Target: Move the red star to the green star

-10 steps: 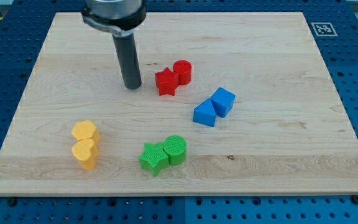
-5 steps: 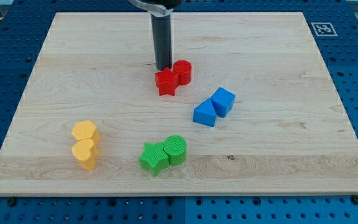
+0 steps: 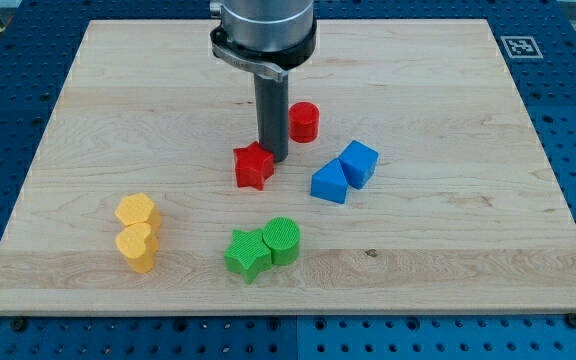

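My tip (image 3: 273, 160) touches red star (image 3: 254, 166) (top-right).

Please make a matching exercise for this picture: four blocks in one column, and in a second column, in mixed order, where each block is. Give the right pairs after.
Blocks:
1. red star
2. red cylinder
3. green star
4. yellow blocks

Places:
A. touching the green cylinder
B. nearest the view's left
C. just right of the rod, above the blue blocks
D. just lower left of my tip

Pairs: 1-D, 2-C, 3-A, 4-B

My tip (image 3: 273, 159) touches the star (image 3: 254, 166), above another star (image 3: 247, 253).
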You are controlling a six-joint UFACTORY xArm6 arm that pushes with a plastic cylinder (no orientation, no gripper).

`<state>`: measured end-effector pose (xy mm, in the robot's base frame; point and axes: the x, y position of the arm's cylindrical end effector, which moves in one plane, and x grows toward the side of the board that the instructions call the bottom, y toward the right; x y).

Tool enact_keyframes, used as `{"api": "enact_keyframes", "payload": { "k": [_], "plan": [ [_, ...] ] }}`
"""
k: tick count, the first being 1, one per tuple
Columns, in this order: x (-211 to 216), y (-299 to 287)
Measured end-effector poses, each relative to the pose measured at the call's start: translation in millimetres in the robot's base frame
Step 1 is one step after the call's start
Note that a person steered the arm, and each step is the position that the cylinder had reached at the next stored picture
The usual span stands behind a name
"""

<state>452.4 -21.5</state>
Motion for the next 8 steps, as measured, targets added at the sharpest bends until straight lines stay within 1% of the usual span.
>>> {"api": "enact_keyframes", "payload": {
  "k": [2, 3, 4, 6, 7, 8],
  "plan": [
    [27, 0],
    [24, 0],
    [1, -4],
    [-19, -18],
    [-14, -22],
    [1, -22]
  ]
}}
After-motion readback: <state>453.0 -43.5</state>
